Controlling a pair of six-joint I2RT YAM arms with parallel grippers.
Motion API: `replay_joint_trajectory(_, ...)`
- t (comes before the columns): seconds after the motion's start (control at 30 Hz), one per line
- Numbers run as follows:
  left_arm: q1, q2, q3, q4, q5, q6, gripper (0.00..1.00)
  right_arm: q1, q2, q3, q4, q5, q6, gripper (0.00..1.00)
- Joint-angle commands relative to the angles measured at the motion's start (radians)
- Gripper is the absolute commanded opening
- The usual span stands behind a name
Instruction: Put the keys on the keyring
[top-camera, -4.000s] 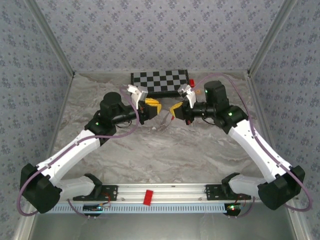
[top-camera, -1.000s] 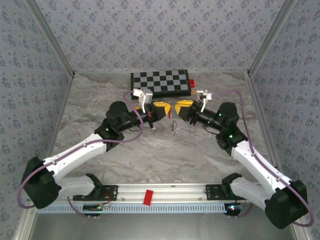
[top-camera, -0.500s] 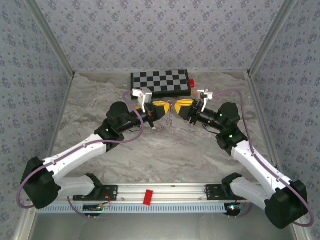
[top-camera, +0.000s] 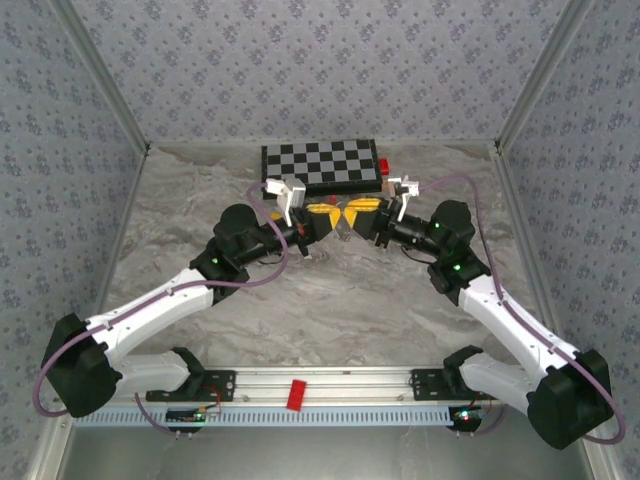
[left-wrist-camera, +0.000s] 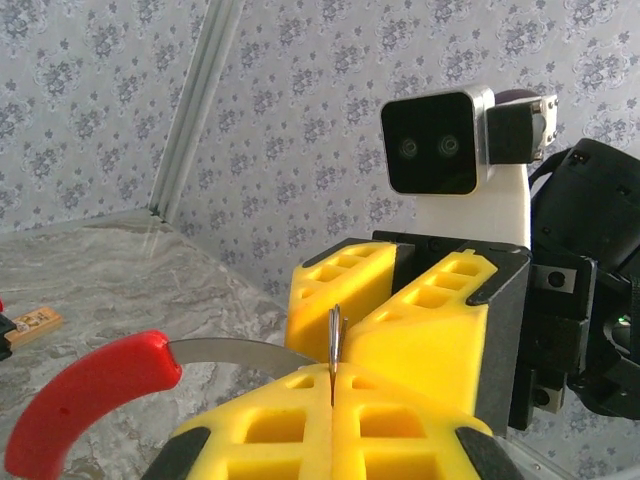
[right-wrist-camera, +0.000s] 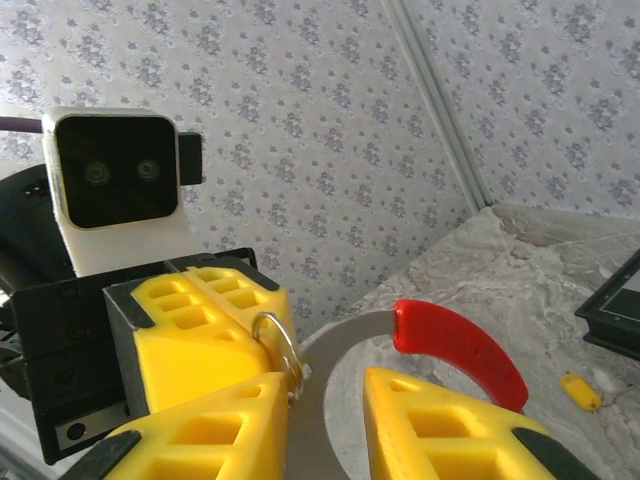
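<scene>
The keyring (left-wrist-camera: 235, 351) is a flat grey band with a red section (left-wrist-camera: 88, 402), and a small wire ring (right-wrist-camera: 276, 343) hangs at its end. My left gripper (left-wrist-camera: 333, 378) is shut on that wire end and holds it above the table. My right gripper (right-wrist-camera: 325, 388) faces it tip to tip, open. The grey band (right-wrist-camera: 318, 420) runs between its jaws, against the left finger (right-wrist-camera: 215, 430) and apart from the right one. From above, both grippers (top-camera: 335, 217) (top-camera: 349, 213) meet in front of the chessboard. One small yellow-orange key (right-wrist-camera: 580, 390) lies on the table.
A black-and-white chessboard (top-camera: 322, 165) lies at the back of the marble table (top-camera: 330, 300), with a small red block (top-camera: 383, 165) at its right end. Patterned walls close in the back and both sides. The arms' bases sit on the rail (top-camera: 320, 385) at the near edge.
My right gripper is now closer to the left gripper, and its jaws now straddle the keyring's band. The left gripper has kept its grip and barely moved.
</scene>
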Motion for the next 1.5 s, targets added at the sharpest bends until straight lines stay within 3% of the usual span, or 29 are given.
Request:
replay_joint_trajectory(0.0,-0.007,-0.003,0.030,0.020,0.018,-0.002,0.00,0.007,0.004,0.043,0.027,-0.030,0.000,0.26)
replay_joint_trajectory(0.17,-0.006,-0.004,0.034,0.019,0.016,-0.002,0.00,0.011,0.008,0.043,0.023,-0.031,-0.006,0.22)
replay_joint_trajectory(0.37,-0.008,0.006,0.044,0.009,0.045,-0.001,0.00,0.011,0.003,0.048,0.015,-0.036,-0.016,0.00)
replay_joint_trajectory(0.57,-0.006,0.000,0.054,-0.039,0.051,0.026,0.03,0.004,-0.016,0.063,-0.070,-0.051,-0.062,0.00)
replay_joint_trajectory(0.73,0.009,-0.016,0.079,-0.124,0.073,0.073,0.18,-0.022,-0.039,0.094,-0.209,-0.074,-0.140,0.00)
replay_joint_trajectory(0.87,0.034,-0.019,0.104,-0.195,0.128,0.113,0.24,-0.035,-0.040,0.149,-0.391,-0.099,-0.258,0.00)
replay_joint_trajectory(1.2,0.082,-0.015,0.149,-0.314,0.222,0.185,0.24,-0.041,0.013,0.286,-0.693,-0.152,-0.465,0.00)
replay_joint_trajectory(1.47,0.082,-0.003,0.165,-0.365,0.269,0.223,0.24,-0.036,0.054,0.321,-0.754,-0.180,-0.505,0.00)
